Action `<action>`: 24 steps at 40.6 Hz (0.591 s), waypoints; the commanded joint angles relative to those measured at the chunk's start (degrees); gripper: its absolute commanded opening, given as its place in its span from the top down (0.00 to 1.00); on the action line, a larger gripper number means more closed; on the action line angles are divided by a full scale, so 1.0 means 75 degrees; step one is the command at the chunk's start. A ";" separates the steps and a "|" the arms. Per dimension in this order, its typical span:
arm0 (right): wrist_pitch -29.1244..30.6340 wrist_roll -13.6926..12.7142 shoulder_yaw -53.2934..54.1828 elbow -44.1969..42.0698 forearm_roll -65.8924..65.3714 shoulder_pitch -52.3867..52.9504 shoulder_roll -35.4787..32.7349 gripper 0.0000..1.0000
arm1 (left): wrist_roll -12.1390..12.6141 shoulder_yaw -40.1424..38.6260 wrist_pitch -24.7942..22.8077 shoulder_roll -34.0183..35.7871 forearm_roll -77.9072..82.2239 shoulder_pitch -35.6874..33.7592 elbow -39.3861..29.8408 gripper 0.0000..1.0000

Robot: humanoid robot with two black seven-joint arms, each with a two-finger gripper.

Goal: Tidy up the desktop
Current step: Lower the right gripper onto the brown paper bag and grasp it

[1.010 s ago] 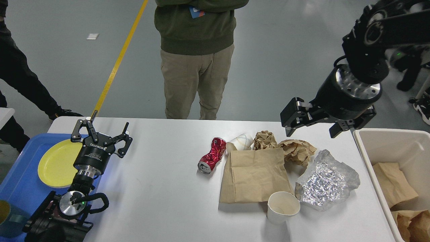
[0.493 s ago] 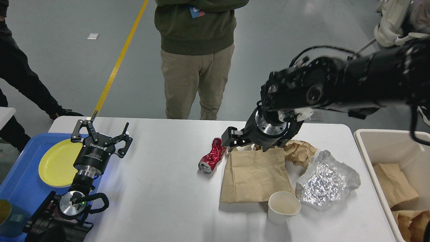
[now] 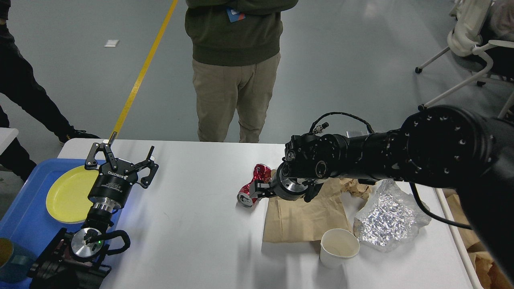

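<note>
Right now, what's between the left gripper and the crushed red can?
Head view: only bare desktop lies between the left gripper and the crushed red can; the right gripper is moving above the table on the can's far side.

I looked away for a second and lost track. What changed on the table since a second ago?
The right arm swung from above the bin, leftward and down; its right gripper is still moving, above the table near the crushed red can. The left gripper stayed open by the yellow plate. The paper bag, paper cup and foil haven't moved.
</note>
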 commanded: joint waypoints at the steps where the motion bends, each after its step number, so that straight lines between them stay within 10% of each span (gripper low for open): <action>1: -0.0047 -0.0002 0.0018 -0.0516 -0.0587 -0.0515 0.0024 0.05 | 0.0000 0.0000 0.0000 0.0000 0.0000 0.0000 0.0000 0.04; 24: -0.0633 0.0010 0.0041 -0.0622 -0.1817 -0.1687 -0.0011 0.09 | 0.0000 0.0000 0.0000 0.0000 0.0000 0.0000 0.0000 0.04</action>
